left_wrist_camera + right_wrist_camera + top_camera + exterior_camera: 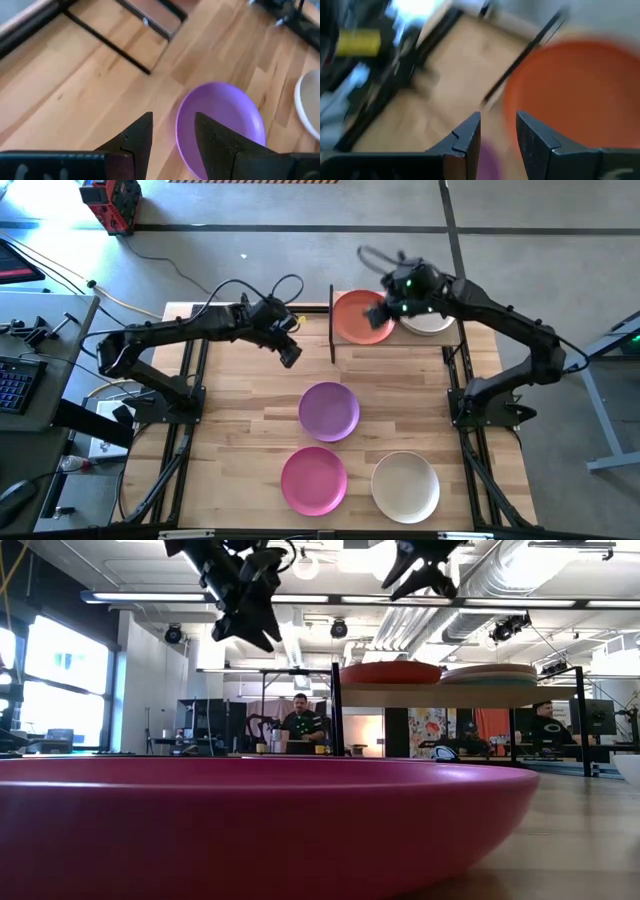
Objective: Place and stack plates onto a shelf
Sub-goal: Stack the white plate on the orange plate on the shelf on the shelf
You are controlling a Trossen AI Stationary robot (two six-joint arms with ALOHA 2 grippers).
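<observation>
I had the right gripper above the shelf's orange plate, jaws apart and empty; left gripper, jaws apart, should next take the purple plate.

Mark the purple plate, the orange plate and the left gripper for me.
purple plate [329, 411]: high view, centre of its bowl.
orange plate [358, 319]: high view, bare middle, on the shelf.
left gripper [291, 358]: high view, midway between its fingertips, above the table.

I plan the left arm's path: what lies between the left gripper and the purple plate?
Only bare tabletop: in the high view nothing lies between the left gripper and the purple plate.
</observation>
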